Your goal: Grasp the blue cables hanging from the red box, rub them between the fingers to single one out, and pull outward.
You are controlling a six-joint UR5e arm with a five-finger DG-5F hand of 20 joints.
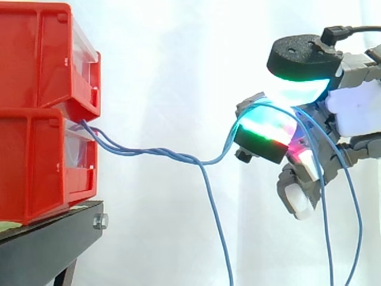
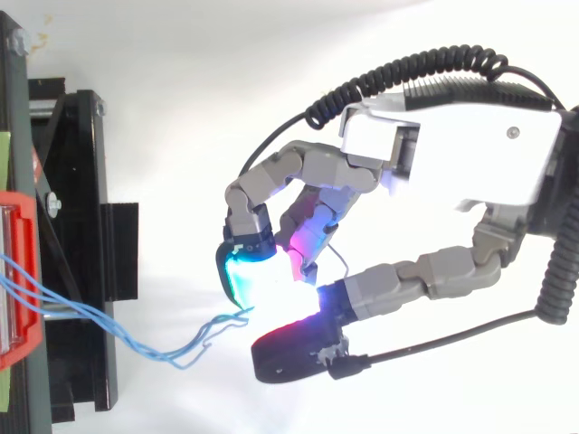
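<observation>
Thin blue cables point(image 1: 149, 152) run out of the lower red box point(image 1: 41, 167) and stretch rightward to my hand point(image 1: 351, 113). The hand's glowing fingertips point(image 1: 265, 128) are curled and pinch the cables between thumb and fingers well to the right of the box. One strand point(image 1: 217, 226) drops straight down from the bundle, apart from the rest. Past the pinch, more strands point(image 1: 339, 196) loop over the hand and hang down. From above, the cables point(image 2: 163, 348) leave the box edge point(image 2: 18, 271) and reach the pinching fingertips point(image 2: 244, 271).
A second red box point(image 1: 41, 53) is stacked on the lower one. Both stand on a black stand point(image 1: 53, 238) at the left. A white curtain fills the background, with open space between the boxes and the hand.
</observation>
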